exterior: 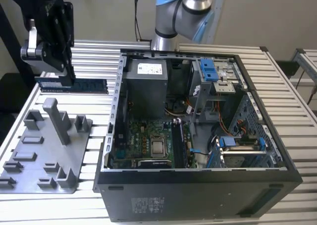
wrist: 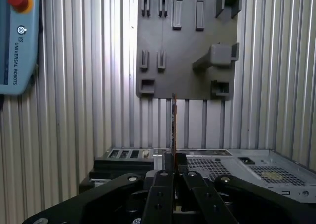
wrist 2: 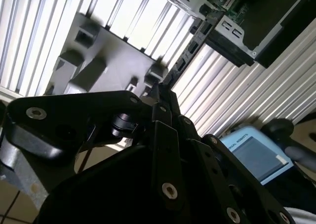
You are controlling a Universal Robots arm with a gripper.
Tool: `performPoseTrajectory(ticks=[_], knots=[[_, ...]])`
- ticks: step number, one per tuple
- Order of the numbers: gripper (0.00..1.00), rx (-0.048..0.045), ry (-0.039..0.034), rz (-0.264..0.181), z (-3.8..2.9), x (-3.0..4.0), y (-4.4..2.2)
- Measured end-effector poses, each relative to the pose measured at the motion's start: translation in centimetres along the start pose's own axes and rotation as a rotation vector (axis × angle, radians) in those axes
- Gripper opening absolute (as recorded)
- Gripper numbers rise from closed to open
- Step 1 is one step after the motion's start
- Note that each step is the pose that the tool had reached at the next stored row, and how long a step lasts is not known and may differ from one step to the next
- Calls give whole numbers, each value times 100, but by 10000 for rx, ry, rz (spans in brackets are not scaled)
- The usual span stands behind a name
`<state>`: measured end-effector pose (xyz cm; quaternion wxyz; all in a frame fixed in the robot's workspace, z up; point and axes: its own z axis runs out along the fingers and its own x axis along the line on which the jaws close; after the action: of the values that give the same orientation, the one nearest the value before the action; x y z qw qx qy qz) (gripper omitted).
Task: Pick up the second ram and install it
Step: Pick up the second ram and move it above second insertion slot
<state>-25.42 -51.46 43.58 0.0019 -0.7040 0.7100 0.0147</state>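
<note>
The pick-up step is judged to be in hand: the memory stick [exterior: 79,84] is held edge-up, clamped in the claw [exterior: 67,76] over the table [exterior: 297,150], outside the computer case [exterior: 198,190] on the exterior view's left, not yet installed.

A ribbed metal table [exterior: 292,111] stands before a plain pale wall [exterior: 257,17].

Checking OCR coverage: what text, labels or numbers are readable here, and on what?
Teach pendant: maker's name, not quoted here.
Power supply label: too small to read.
Case sticker: too small to read.
The second ram: print too small to read.
</note>
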Motion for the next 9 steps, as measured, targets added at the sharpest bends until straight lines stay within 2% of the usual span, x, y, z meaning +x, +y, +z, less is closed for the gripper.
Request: performPoseTrajectory(ticks=[9], knots=[[13,-1,0,-8,-7,-5,-412]])
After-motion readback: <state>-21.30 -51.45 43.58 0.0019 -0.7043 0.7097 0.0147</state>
